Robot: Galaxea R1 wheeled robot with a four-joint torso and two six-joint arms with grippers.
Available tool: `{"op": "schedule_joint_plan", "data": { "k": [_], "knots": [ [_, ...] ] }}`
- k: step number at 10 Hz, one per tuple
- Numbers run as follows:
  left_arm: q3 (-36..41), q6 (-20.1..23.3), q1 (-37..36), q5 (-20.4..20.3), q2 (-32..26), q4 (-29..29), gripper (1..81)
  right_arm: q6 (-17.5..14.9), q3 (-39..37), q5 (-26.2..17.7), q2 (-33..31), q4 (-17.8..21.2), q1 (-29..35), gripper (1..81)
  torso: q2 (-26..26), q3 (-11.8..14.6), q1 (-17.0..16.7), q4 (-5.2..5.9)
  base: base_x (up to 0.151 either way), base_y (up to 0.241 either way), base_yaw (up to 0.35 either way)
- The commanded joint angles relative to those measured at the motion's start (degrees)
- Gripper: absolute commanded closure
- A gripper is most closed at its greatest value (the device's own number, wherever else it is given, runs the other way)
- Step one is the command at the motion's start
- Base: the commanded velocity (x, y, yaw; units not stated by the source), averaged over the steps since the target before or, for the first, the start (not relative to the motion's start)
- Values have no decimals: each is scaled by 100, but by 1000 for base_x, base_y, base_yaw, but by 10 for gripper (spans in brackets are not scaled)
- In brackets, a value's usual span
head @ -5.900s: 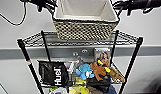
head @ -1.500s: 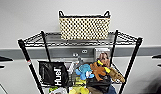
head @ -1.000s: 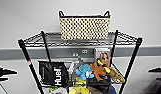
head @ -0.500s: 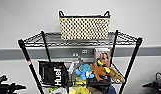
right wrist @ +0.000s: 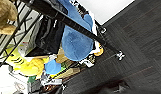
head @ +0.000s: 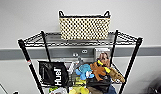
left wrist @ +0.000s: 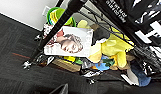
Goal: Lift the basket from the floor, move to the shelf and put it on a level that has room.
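Basket (head: 84, 28) found seated upright on top level (head: 52, 40) of shelf (head: 24, 51), at 12 o'clock in head view. Placement judged complete. State of either gripper, open or closed, cannot be told.

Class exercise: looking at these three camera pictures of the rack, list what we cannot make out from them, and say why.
- Inside of the basket: head view, hidden by its own front wall.
- Shelf lower tiers: head view, cut off by the bottom edge.
- Heaped toys under the yellow plush: left wrist view, blurred and overlapping.
- Small text on the black bag: too blurred.
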Motion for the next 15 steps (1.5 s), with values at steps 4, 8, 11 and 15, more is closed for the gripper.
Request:
{"op": "schedule_joint_plan", "data": {
  "k": [4,8,11,15],
  "knots": [
    [-825,53,1049,-1016,990,547,10,-548,-602,437,766,12,-583,10,0,0,0,0,0,0,0],
    [-1415,44,1533,-1078,1590,732,10,-795,-919,684,1197,12,-1137,10,0,0,0,0,0,0,0],
    [-1565,44,1849,-1253,1871,960,10,-1120,-1359,745,1681,3,-1480,10,0,0,0,0,0,0,0],
    [-2286,44,2210,-1253,2557,1022,10,-1217,-1570,877,2094,3,-1779,10,0,0,0,0,0,0,0]
  ]
}}
